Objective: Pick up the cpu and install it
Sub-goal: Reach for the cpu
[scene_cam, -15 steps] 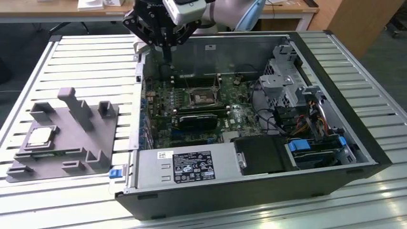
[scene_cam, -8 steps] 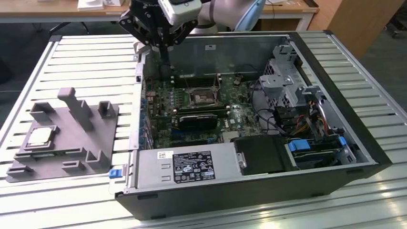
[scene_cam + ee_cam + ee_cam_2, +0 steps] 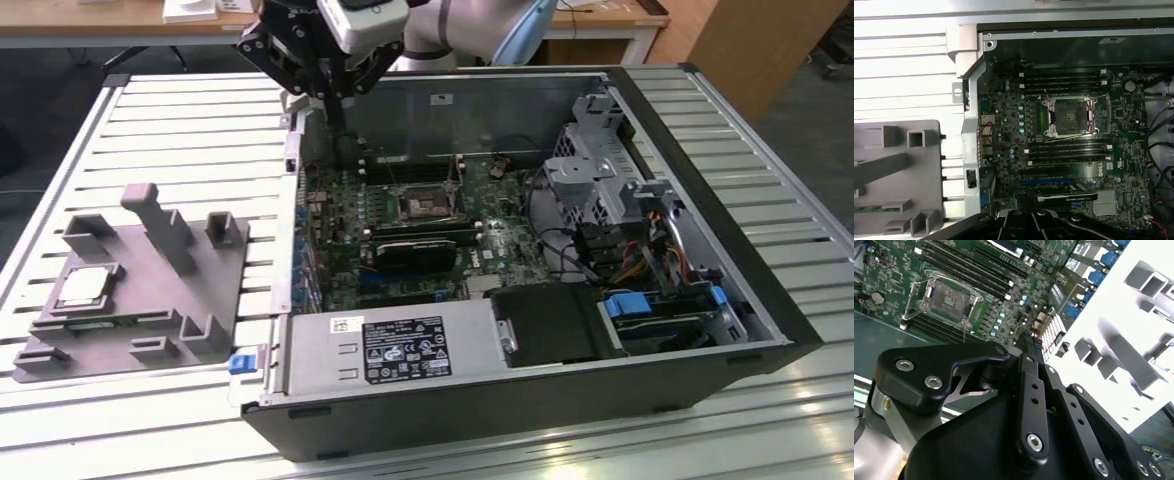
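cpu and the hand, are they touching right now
Apart. The exterior view shows the cpu lying on the grey fixture beside the case, while the hand hangs over the case's edge, a wide gap between them.

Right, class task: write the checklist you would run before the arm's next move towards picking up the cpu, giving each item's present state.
1. cpu lying flat in the grey fixture: ok.
2. Claw empty: ok.
3. Claw open for a grasp: not ok, its fingertips meet.
4. Claw above the cpu: not ok. It hangs by the case wall, with the cpu off to the exterior view's left.
5. Socket empty: ok.
6. Socket frame lifted clear: ok.
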